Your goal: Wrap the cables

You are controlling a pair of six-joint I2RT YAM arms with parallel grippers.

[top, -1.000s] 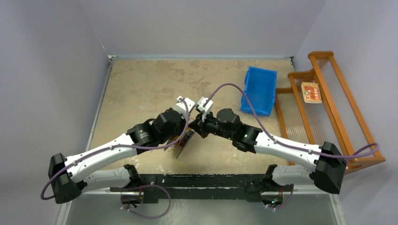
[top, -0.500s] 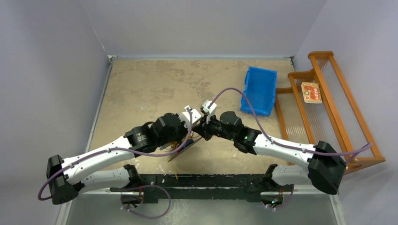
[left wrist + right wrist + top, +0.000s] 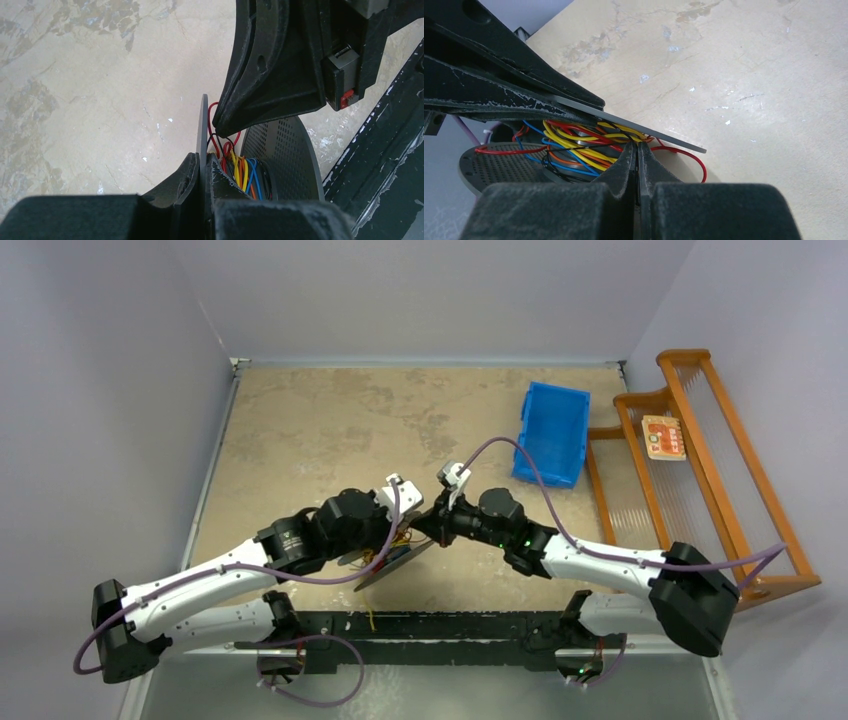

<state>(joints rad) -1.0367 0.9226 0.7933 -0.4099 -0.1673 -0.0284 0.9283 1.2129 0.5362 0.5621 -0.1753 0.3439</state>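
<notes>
Over the table (image 3: 300,420), left jaws clamp one spool (image 3: 285,150); right jaws clenched amid cables (image 3: 574,145).

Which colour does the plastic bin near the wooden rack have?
The bin is blue, best seen in the top external view.
</notes>
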